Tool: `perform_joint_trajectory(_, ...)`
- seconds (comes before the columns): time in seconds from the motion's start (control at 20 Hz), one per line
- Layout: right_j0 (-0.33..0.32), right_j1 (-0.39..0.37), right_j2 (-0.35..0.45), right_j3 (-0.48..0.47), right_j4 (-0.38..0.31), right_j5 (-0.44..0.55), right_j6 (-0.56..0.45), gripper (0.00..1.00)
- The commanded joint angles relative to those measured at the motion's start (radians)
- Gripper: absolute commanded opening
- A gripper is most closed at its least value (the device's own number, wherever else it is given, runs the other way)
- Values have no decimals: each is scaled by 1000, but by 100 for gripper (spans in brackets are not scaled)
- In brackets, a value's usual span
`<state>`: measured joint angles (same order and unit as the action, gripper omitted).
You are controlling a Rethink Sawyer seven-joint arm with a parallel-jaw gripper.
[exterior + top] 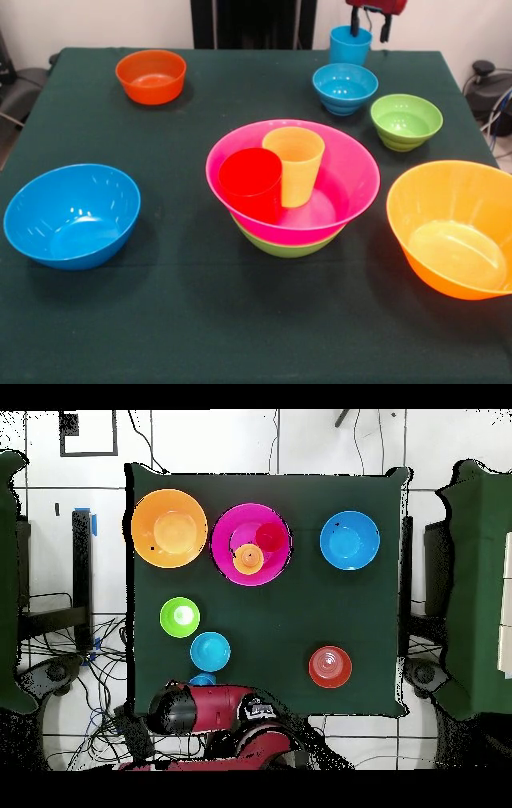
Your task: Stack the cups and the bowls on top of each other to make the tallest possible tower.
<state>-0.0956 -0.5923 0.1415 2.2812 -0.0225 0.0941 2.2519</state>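
The robot's hand (369,30) hangs at the far edge of the table (200,320), right over the light blue cup (350,45). Two dark fingers (354,22) point down, spread apart, one over the cup's mouth and one just past its outer side; they are not clamped on anything. From overhead, the red arm (215,709) lies across the table's near edge and covers most of that cup (202,679), so only a sliver of blue shows.

The tower (292,192) stands in the middle of the table. It is a large pink bowl (344,180) nested in a green bowl (284,246), of which only the lower rim shows. Inside the pink bowl stand the red cup (251,185) and the yellow cup (294,166), both upright, side by side and touching or nearly so.

The other bowls sit singly on the table. A large yellow-orange bowl (452,228) is beside the tower, at the right edge of the front view. A medium blue bowl (72,214) is on the opposite side, well apart from the tower. A small blue bowl (345,88) sits just in front of the light blue cup, with a small green bowl (406,121) near it. A small orange bowl (150,76) rests alone near the far left corner in the front view.
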Motion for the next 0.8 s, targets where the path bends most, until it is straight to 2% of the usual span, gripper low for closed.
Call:
perform_joint_trajectory(0.05,13,47,34,-82,9,-28,103,100)
perform_joint_trajectory(0.3,9,63,38,-85,6,-49,106,100)
perform_joint_trajectory(0.8,31,73,-3,-115,-12,-91,97,100)
